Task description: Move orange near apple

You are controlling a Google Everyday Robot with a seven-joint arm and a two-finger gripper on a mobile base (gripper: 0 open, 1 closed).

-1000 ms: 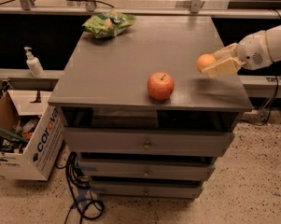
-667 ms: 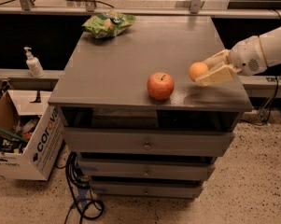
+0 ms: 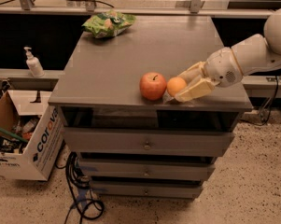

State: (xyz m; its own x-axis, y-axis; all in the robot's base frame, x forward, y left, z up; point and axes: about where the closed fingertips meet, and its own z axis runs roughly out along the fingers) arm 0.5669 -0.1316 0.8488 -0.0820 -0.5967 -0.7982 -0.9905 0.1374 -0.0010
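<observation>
The red-orange apple with a short dark stem sits near the front edge of the grey cabinet top. The small orange is right beside it on its right, almost touching. My gripper reaches in from the right, its cream fingers shut around the orange, one in front and one behind. The white arm runs off to the upper right.
A green bag of snacks lies at the back left of the top. A soap dispenser stands on a ledge at left. A cardboard box sits on the floor at left, with cables beside the drawers.
My gripper has carried the orange leftward and down from the right side of the top to right beside the apple. The apple has moved slightly left.
</observation>
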